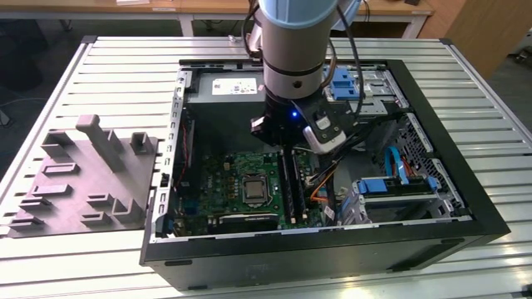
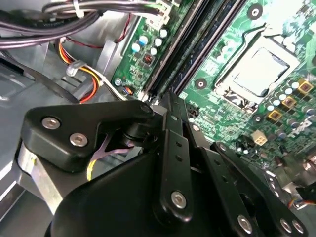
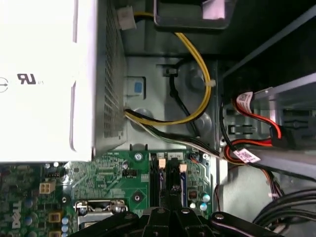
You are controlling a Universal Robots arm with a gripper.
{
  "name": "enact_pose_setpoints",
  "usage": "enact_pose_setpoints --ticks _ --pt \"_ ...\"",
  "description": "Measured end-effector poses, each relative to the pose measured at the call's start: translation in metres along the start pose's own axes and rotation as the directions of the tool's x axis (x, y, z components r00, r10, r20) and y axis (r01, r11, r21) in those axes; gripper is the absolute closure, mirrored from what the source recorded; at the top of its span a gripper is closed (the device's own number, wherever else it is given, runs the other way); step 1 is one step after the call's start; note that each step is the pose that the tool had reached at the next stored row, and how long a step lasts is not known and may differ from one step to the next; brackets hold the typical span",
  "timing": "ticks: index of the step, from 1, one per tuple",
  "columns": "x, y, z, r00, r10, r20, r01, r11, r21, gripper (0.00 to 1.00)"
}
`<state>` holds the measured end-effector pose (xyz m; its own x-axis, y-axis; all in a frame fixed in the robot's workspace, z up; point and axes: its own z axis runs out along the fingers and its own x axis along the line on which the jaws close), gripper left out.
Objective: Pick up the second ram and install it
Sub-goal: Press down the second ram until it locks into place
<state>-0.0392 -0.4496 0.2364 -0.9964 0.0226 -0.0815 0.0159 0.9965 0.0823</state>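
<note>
In the exterior view my gripper [image 1: 287, 144] is lowered inside the open computer case [image 1: 453, 205], over the far end of the memory slots on the green motherboard [image 1: 228, 180]. A long dark ram [image 1: 290, 187] stands in the slots and runs from under the fingertips toward the case's near wall. In the second wrist view the black fingers [image 2: 169, 116] are drawn together, their tip right at the end of the ram [image 2: 197, 47]. The first wrist view has the slots [image 3: 173, 177] just past the gripper [image 3: 168, 213]. Nothing shows between the fingers.
The processor socket [image 1: 251, 187] lies beside the slots. The power supply [image 1: 233, 87] and bundled cables [image 3: 197, 98] sit at the far wall. Blue drive brackets [image 1: 384, 185] stand on the exterior view's right. A grey parts fixture [image 1: 83, 180] rests on the slatted table outside the case.
</note>
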Motion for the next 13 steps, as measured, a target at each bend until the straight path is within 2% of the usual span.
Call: enact_pose_setpoints --ticks 5,13 --pt "0.0026 0.0032 0.0040 1.0000 0.000 0.0000 0.000 1.0000 0.0000 0.90" --pt "0.0037 0.0030 0.0118 1.0000 0.000 0.0000 0.000 1.0000 0.0001 0.90"
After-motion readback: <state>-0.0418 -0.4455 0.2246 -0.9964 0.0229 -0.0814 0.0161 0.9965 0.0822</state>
